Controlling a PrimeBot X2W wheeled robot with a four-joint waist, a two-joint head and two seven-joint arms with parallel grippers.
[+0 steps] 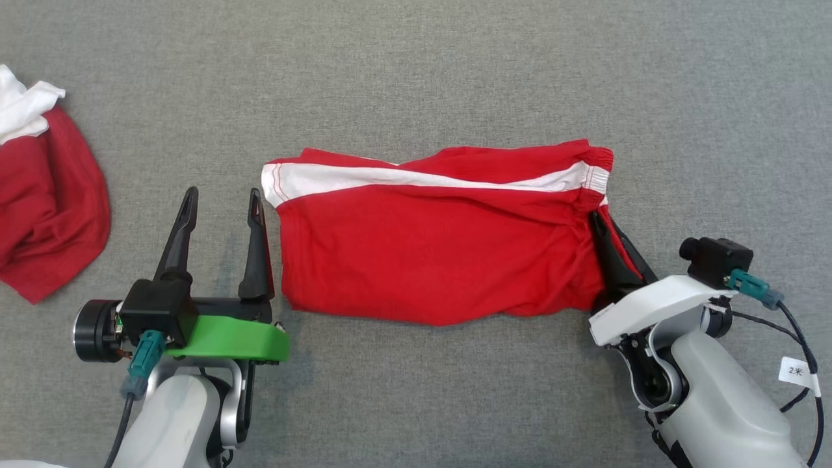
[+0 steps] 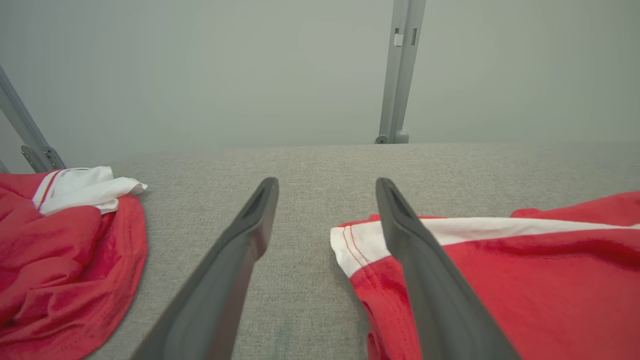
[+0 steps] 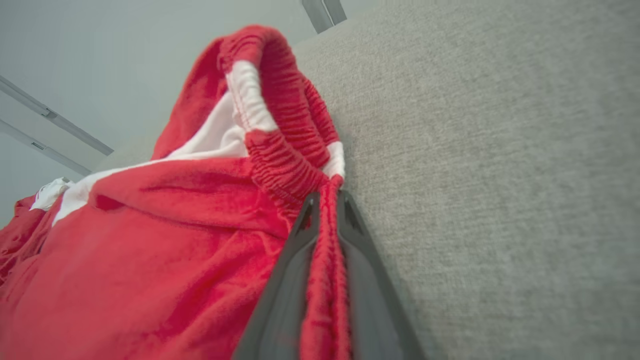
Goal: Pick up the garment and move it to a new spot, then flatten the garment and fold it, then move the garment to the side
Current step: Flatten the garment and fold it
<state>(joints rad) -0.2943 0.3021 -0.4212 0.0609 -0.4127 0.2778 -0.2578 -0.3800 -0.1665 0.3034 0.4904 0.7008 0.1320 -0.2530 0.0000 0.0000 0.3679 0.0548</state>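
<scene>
The garment (image 1: 442, 247) is a pair of red shorts with a white side stripe, lying flat and crosswise at the middle of the grey surface. Its elastic waistband (image 3: 280, 105) is at the right end. My right gripper (image 1: 601, 221) is shut on the waistband's lower right corner, and in the right wrist view red cloth (image 3: 150, 250) is pinched between the two fingers of that gripper (image 3: 327, 197). My left gripper (image 1: 223, 195) stands open just left of the shorts' hem, holding nothing. In the left wrist view its (image 2: 326, 185) right finger overlaps the white-striped hem (image 2: 360, 240).
A second red and white garment (image 1: 45, 195) lies crumpled at the far left edge, also seen as a heap (image 2: 60, 260) in the left wrist view. The grey fabric tabletop (image 1: 416, 78) stretches beyond the shorts. A metal post (image 2: 400, 70) rises behind the table's far edge.
</scene>
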